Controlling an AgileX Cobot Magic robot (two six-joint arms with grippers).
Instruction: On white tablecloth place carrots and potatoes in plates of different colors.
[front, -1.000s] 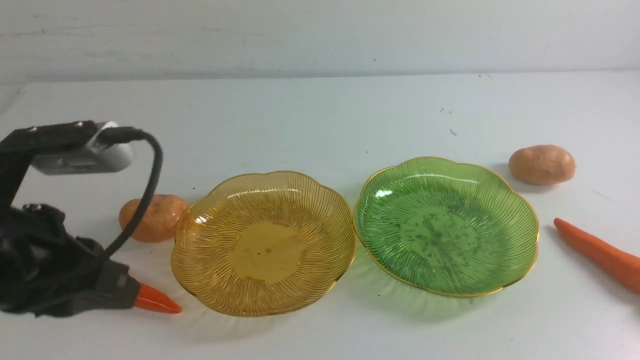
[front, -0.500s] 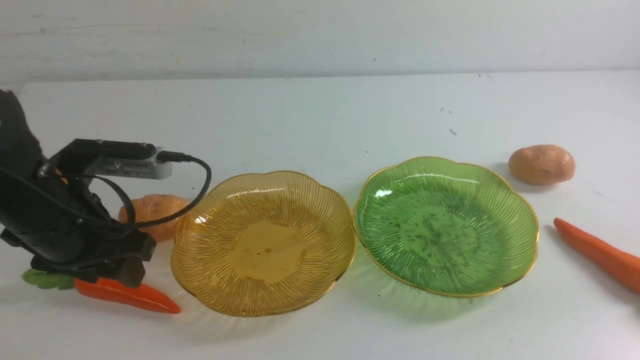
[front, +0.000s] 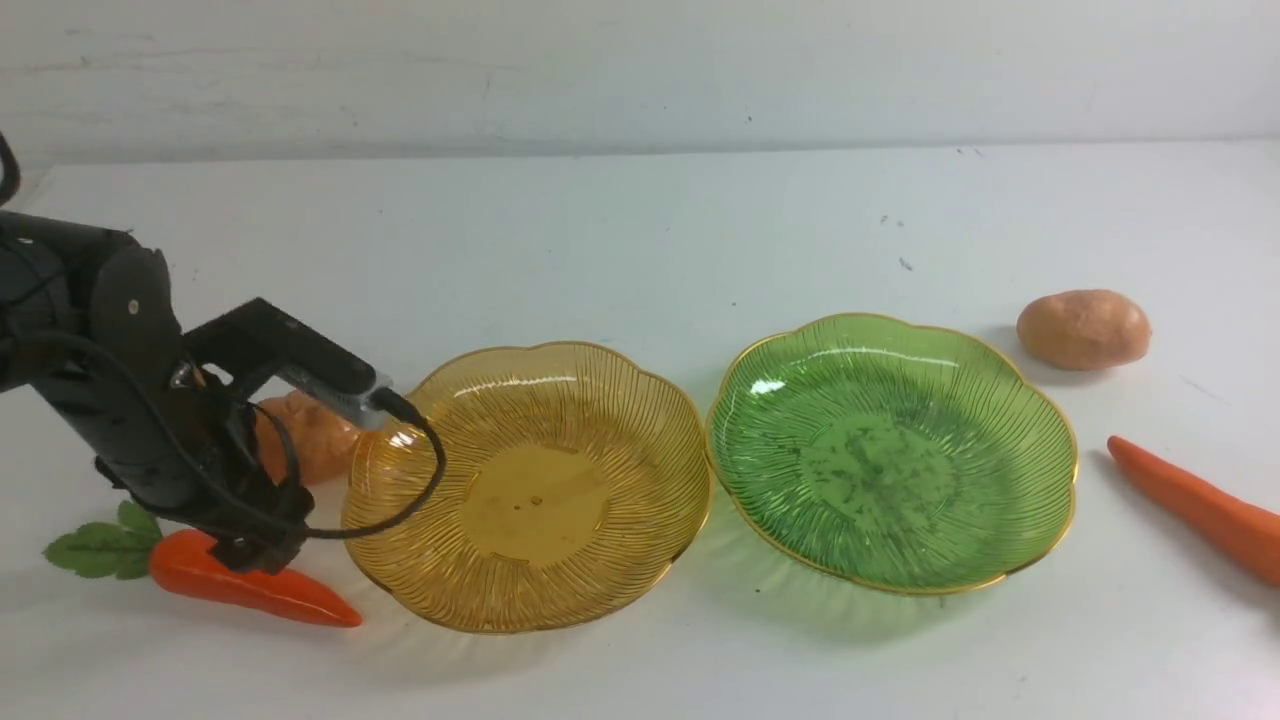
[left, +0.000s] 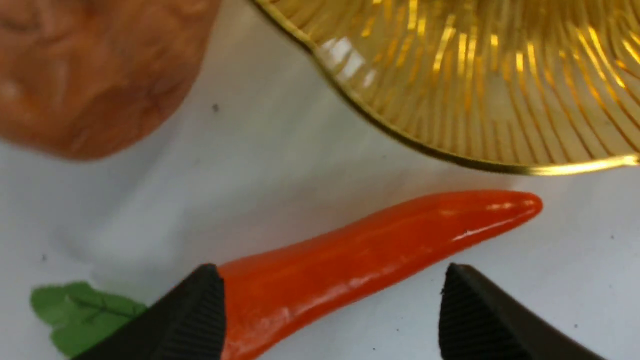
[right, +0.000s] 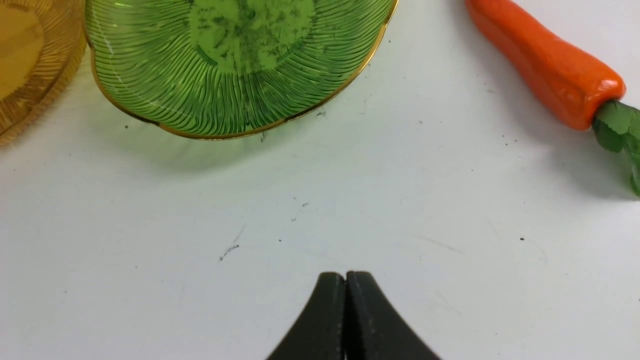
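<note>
My left claw (left: 327, 272) stood spread, low over the left carrot (left: 380, 245). One finger (left: 195, 315) sat at the carrot's thick end, though I could not tell if it touched. The other was clear of the tapered part, so nothing was pinched. That carrot lay flat on the white tablecloth (front: 640, 230), its tip near the rim of the amber plate (front: 560, 352). Behind it sat the left potato (front: 312, 440), just beside the same plate. The green plate (front: 890, 450) stood to the right, the two rims nearly meeting. Beyond it lay the right potato (front: 1083, 329) and, nearer me, the right carrot (front: 1200, 510), both on the cloth. My right claw (right: 345, 282) was pressed together above bare cloth, near the green plate.
</note>
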